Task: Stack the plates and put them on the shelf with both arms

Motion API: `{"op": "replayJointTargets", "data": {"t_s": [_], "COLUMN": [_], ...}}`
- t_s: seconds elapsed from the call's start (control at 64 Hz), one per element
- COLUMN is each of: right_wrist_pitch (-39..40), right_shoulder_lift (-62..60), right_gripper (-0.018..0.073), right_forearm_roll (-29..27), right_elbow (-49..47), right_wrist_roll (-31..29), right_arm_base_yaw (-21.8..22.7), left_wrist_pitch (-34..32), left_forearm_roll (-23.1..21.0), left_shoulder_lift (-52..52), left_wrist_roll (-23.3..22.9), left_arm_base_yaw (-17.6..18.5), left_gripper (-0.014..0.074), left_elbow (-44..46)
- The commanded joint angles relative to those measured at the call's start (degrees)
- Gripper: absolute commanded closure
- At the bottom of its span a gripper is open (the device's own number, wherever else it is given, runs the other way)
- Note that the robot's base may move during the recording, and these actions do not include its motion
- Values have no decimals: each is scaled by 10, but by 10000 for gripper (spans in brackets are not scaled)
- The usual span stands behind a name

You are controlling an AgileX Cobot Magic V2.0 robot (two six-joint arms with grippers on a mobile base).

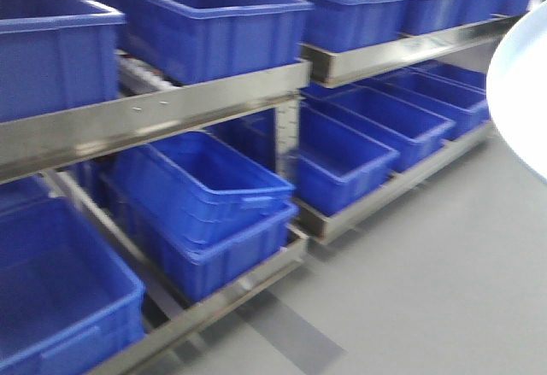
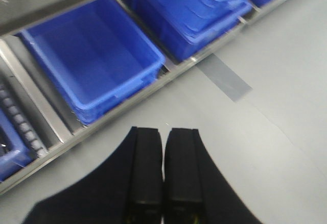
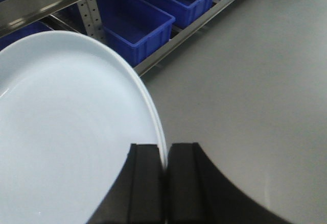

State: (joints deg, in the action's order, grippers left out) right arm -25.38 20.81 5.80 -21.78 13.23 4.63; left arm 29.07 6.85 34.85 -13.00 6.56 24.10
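The plates (image 3: 66,132) are pinched at the rim in the right hand (image 3: 165,155), whose two fingers are closed narrow on the edge. A double line along that rim suggests one plate lying inside the other, though I cannot be sure. From that hand the round dish spreads away to the left and forward, tilted, held in the air over the grey floor (image 3: 255,81) with nothing beneath it. The left hand (image 2: 164,140) is pressed together with nothing between its fingers, and no plate shows in its view. So the right arm alone bears the load.

Farther off, the metal shelf (image 1: 171,110) stands ahead and to the left of the plates, its levels crowded with blue bins (image 1: 205,25).

As I judge it, the coming move turns on that direction: forward and left toward the rack. The rim's free side faces left, where the left hand could come in to share the weight.
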Motion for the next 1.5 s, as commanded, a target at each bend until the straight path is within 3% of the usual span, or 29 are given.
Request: {"op": "replayJointTargets", "data": {"t_s": [0.0, 1.484], "right_wrist_pitch": [53, 53], "right_shoulder_lift": [2, 2], "right_gripper": [502, 502], "right_forearm_roll": [4, 4], "right_elbow": [-18, -18], "right_wrist_roll": [-1, -1], "right_arm_base_yaw": [3, 3], "left_wrist_pitch": [-38, -38], "left_forearm_roll": [0, 0], "left_shoulder_lift": [-1, -1], "left_wrist_roll": [-3, -3], "left_arm_base_yaw": [-1, -1], "left_gripper": [507, 507], "left_elbow": [15, 15]}}
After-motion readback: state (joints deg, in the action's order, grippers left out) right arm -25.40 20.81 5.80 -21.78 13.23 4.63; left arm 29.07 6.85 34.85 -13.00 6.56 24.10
